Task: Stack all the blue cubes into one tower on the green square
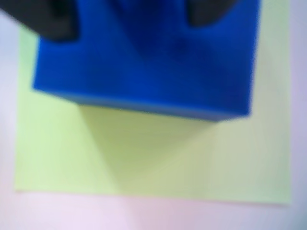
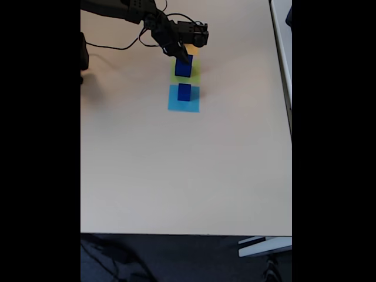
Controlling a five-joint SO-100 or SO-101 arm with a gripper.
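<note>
Green square [image 1: 158, 158] bearing a blue cube [image 1: 144, 57], gripper [image 1: 129, 14] part open over that cube, dark fingers [image 1: 53, 21] at its top edge, second blue cube [image 2: 184, 91] on light-blue square [image 2: 183, 104] just beside, orange square [image 2: 192, 50] behind, table [image 2: 176, 170].

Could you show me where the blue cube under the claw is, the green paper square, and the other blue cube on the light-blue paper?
Blue cube under the claw [image 1: 144, 62], wrist view, on its top face.
Green paper square [image 1: 158, 158], wrist view, on its bare front part.
Other blue cube [image 2: 184, 91], fixed view, on its middle.
</note>
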